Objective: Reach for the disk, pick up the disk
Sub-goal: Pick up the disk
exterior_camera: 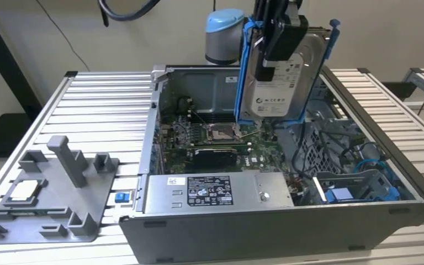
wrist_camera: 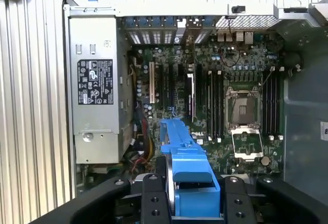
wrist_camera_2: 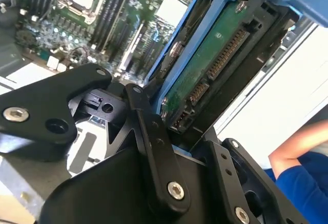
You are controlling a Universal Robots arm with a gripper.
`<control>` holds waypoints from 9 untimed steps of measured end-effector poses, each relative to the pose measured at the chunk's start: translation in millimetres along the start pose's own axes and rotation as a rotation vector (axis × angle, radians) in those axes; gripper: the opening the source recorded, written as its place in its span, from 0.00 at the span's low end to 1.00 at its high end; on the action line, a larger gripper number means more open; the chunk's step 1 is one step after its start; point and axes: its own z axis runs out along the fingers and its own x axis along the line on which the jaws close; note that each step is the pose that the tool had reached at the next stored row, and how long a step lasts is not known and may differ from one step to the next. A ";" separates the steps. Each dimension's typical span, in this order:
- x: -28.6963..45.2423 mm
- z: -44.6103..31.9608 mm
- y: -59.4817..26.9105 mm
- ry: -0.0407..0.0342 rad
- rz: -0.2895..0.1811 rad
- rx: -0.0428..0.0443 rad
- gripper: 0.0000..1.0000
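One disk (blue-framed, top cut off) hangs clamped in the claw above one open computer case.

Silver disk blue-framed, white label, black claw, green motherboard

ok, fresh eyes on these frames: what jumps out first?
The disk in its blue frame, hanging upright above the open computer case, clamped by the gripper; in the first wrist view the frame sits between the black fingers. Below it lies the bare green circuit board. On the table at the exterior view's left stands a grey plastic stand.
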 end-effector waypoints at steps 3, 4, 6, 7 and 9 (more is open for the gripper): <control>11.4 -0.2 -1.0 0.0000 0.000 0.0000 0.00; 15.4 -0.3 -1.4 0.0000 0.000 0.0000 0.00; 23.1 -0.4 -2.1 0.0000 0.000 0.0000 0.00; 27.0 -0.5 -2.4 0.0001 0.000 0.0000 0.00; 35.0 -0.6 -3.1 0.0001 0.000 0.0000 0.00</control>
